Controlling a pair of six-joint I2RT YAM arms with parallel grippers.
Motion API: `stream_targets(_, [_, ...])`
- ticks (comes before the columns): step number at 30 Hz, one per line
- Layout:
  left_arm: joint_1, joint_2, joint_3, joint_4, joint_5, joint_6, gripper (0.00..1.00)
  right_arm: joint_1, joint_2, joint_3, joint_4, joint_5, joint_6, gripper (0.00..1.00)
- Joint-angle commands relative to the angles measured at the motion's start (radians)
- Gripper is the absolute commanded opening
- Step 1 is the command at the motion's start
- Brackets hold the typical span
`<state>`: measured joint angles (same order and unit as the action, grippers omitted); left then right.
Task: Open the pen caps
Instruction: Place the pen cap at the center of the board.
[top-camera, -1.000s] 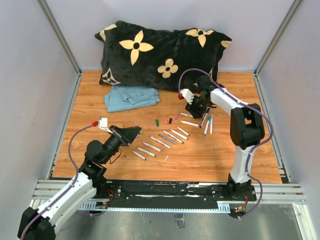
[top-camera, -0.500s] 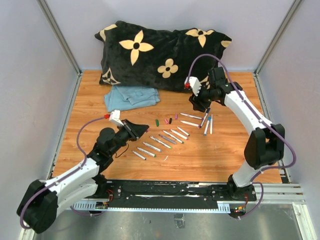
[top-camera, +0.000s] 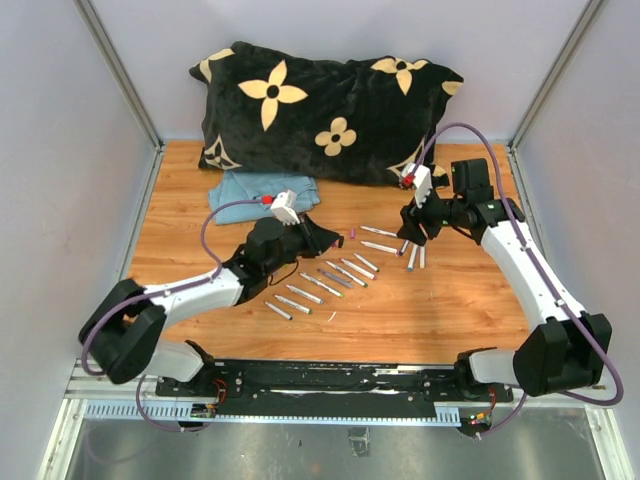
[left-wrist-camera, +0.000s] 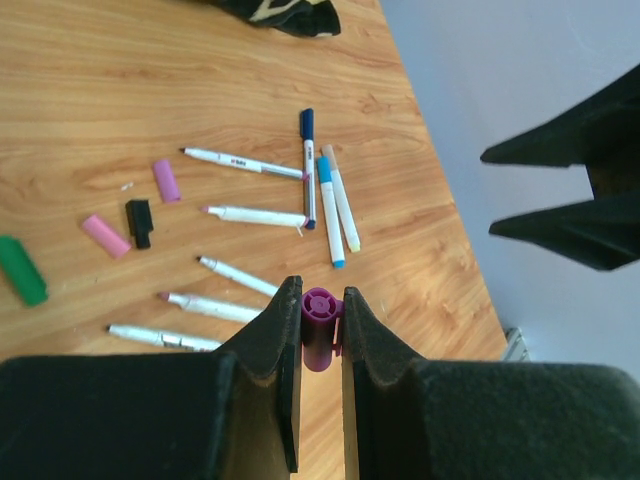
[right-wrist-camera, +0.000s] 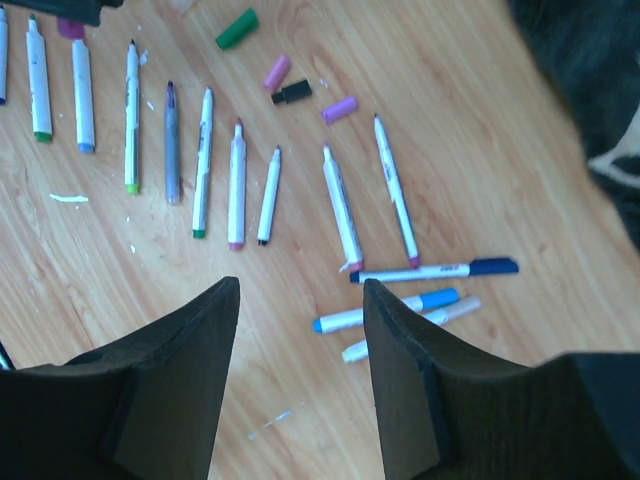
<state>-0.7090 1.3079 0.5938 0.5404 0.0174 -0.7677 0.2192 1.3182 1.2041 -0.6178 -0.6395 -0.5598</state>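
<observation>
1. The left gripper (left-wrist-camera: 320, 300) squeezes a purple cap (left-wrist-camera: 318, 325) tight over the table (left-wrist-camera: 120, 80), maybe to put it with the loose caps (left-wrist-camera: 105, 235).
2. The right gripper (right-wrist-camera: 300, 300) is partly open, holding nothing, above the capped pens (right-wrist-camera: 430, 270).
3. Bare pens (left-wrist-camera: 255, 215) lie beside the loose caps.
4. The pillow (top-camera: 330, 100) and cloth (top-camera: 262, 192) sit behind, out of the way.

Laboratory robot test cell: aluminium-profile frame (top-camera: 120, 80), plain grey wall panels (top-camera: 60, 150), wood-grain tabletop (top-camera: 450, 312), mounting rail (top-camera: 340, 380) along the near edge
</observation>
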Motion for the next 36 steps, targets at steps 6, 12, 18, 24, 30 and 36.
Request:
stream_targets(6, [-0.023, 0.330, 0.349, -0.164, -0.072, 0.092, 0.00, -0.168, -0.029, -0.068, 0.058, -0.105, 0.087, 0.54])
stream_targets(12, [-0.024, 0.608, 0.756, -0.531, -0.184, 0.127, 0.00, -0.187, -0.036, -0.080, 0.076, -0.082, 0.097, 0.54])
stream_targets(18, [-0.024, 0.797, 1.009, -0.694, -0.284, 0.217, 0.00, -0.193, -0.035, -0.079, 0.077, -0.077, 0.098, 0.54])
stream_targets(24, [-0.006, 0.940, 1.202, -0.802, -0.297, 0.275, 0.00, -0.200, -0.032, -0.081, 0.078, -0.073, 0.100, 0.54])
stream_targets(30, [0.016, 1.003, 1.252, -0.816, -0.227, 0.274, 0.03, -0.204, -0.026, -0.081, 0.078, -0.077, 0.100, 0.54])
stream_targets(36, [0.021, 1.020, 1.265, -0.815, -0.209, 0.278, 0.12, -0.204, -0.014, -0.082, 0.078, -0.082, 0.103, 0.54])
